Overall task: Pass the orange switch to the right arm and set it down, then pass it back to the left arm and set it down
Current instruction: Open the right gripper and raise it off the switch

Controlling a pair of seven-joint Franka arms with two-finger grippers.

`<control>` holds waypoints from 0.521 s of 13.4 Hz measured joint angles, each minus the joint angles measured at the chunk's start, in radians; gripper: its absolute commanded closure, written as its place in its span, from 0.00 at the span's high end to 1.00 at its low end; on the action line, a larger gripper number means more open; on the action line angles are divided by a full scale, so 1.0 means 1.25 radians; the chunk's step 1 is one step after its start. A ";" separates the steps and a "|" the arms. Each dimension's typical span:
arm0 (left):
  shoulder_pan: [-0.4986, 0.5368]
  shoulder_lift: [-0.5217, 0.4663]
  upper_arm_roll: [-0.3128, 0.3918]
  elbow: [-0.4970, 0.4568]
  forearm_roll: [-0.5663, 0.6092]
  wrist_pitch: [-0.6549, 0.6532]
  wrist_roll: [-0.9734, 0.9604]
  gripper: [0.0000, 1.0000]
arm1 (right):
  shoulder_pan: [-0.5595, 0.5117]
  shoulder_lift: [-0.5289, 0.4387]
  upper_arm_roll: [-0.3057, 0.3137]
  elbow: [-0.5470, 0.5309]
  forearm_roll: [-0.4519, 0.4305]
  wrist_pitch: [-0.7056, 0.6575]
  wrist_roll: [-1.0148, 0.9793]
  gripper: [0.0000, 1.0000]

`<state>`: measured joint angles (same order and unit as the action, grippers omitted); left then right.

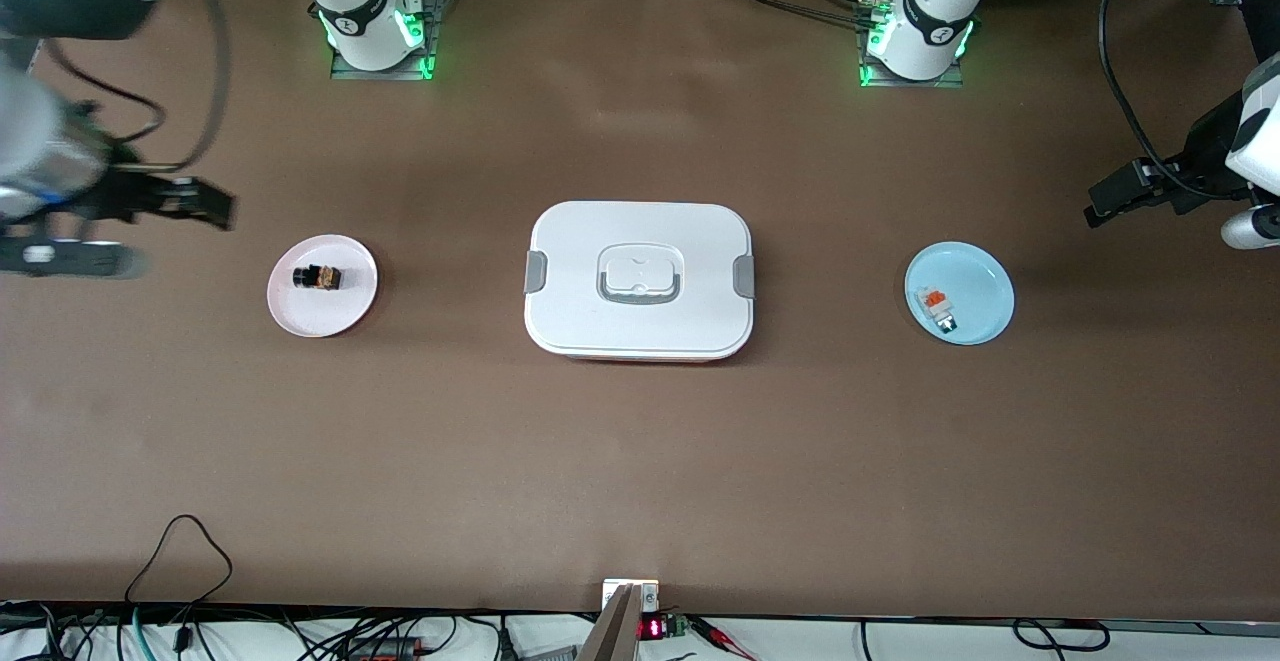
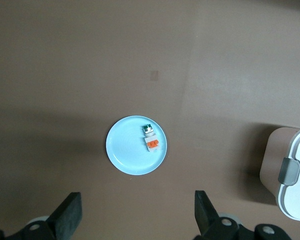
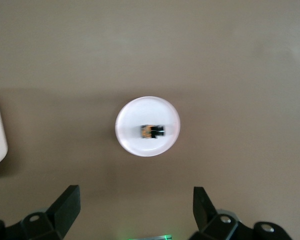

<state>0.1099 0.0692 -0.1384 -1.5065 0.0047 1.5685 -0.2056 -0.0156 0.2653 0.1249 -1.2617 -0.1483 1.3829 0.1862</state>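
Note:
The orange switch (image 1: pixel 318 278), a tiny white-grey piece with an orange part, lies on a blue plate toward the left arm's end of the table; the left wrist view shows this orange switch (image 3: pixel 153 132) too. My right gripper (image 1: pixel 212 205) hangs open and empty over bare table beside the pink plate, and the same right gripper (image 3: pixel 135 200) has nothing between its fingers. The white box (image 1: pixel 639 279) with grey latches sits mid-table, lid shut. My left gripper (image 1: pixel 1105 199) hovers open and empty over the left arm's end of the table; in its wrist view, my left gripper (image 2: pixel 137 201) holds nothing.
A pink plate toward the right arm's end carries a small black piece with amber parts. The piece also shows in the right wrist view. Cables run along the table edge nearest the front camera.

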 measured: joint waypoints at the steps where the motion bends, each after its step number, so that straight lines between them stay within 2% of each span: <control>1: 0.000 0.000 0.000 0.000 0.000 0.000 0.000 0.99 | -0.025 0.001 -0.007 0.000 0.000 0.010 -0.001 1.00; 3: 0.000 0.000 0.000 0.000 0.000 0.000 0.000 0.99 | -0.045 0.001 -0.031 0.000 0.003 0.025 -0.008 1.00; 7: 0.000 0.000 0.000 0.000 0.000 0.000 0.000 0.99 | -0.045 -0.001 -0.093 -0.010 0.061 0.046 -0.128 1.00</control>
<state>0.1100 0.0693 -0.1384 -1.5065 0.0047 1.5685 -0.2056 -0.0720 0.2642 0.0086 -1.2746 -0.0717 1.4400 0.0263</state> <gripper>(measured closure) 0.009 0.000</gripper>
